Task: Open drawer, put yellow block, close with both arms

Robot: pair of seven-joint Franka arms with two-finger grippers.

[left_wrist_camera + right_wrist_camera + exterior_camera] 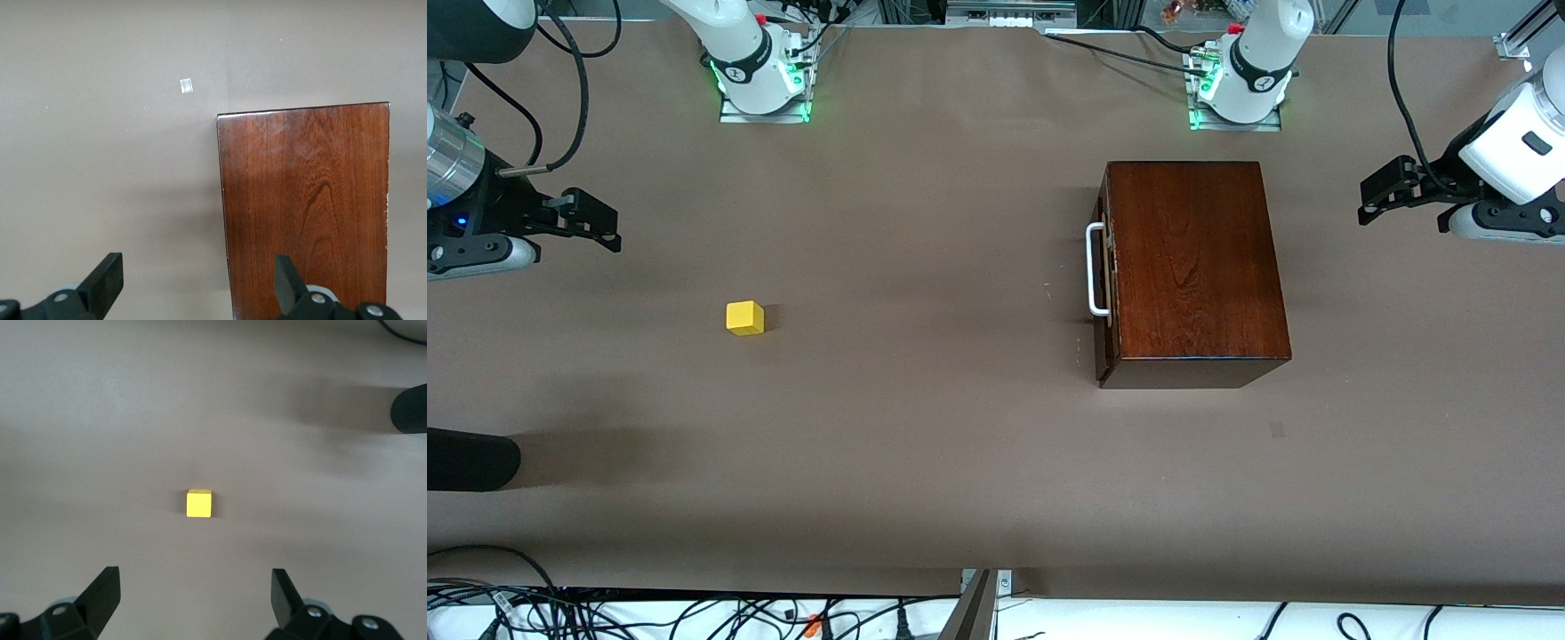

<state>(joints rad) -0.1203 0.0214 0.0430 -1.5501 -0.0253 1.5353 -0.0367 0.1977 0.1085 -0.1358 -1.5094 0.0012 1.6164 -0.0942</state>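
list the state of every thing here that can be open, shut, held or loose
drawer of the dark mahogany wooden box: shut, white metal handle untouched
small yellow cube: loose on the table, not held
left gripper: open, empty, above the box's edge
right gripper: open, empty, above the table near the cube

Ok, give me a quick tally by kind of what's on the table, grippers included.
Wooden box with its drawer shut: 1
Yellow block: 1
Grippers, both open and holding nothing: 2 (left gripper, right gripper)
Total: 4
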